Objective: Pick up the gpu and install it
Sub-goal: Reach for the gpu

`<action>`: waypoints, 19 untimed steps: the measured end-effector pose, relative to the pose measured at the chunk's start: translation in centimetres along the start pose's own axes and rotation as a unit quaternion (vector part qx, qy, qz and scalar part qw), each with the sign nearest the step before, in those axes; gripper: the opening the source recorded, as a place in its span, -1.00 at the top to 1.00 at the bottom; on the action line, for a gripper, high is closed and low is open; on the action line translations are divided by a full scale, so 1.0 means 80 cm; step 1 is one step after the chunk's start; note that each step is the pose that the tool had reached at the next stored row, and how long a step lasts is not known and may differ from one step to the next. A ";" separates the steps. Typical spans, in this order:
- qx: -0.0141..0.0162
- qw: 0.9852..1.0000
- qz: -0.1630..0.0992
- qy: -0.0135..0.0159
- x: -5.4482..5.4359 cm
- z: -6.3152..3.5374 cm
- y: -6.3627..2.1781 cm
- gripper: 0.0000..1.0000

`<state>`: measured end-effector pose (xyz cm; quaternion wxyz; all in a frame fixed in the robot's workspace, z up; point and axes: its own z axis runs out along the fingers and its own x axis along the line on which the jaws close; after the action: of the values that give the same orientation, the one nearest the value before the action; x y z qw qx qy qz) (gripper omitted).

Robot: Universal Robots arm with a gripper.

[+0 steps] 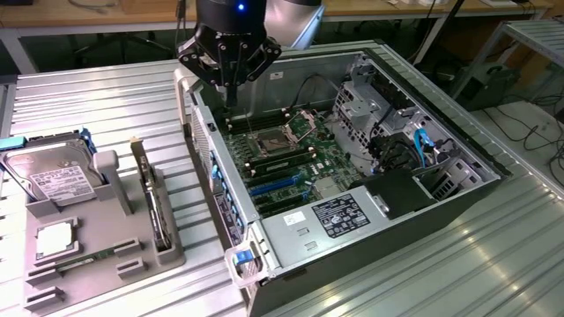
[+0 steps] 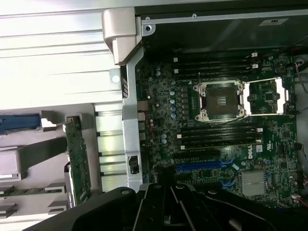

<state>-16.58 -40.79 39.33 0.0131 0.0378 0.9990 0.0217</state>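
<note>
gripper pressed together, empty, above computer case | gpu on edge in holder beside case

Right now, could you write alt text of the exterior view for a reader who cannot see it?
The robot's shut hand hangs above an open computer case, over its motherboard. At the exterior view's left, the gpu stands on edge in a grey holder, near a hard drive.
</note>
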 end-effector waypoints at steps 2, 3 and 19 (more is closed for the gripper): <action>0.000 1.000 0.000 0.000 0.002 0.000 -0.001 0.79; 0.000 1.000 0.000 0.000 0.003 0.000 -0.001 0.79; 0.000 1.000 0.000 0.000 0.020 -0.001 -0.009 0.79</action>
<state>-18.21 -41.43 39.33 0.0131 0.0377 0.9990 0.0217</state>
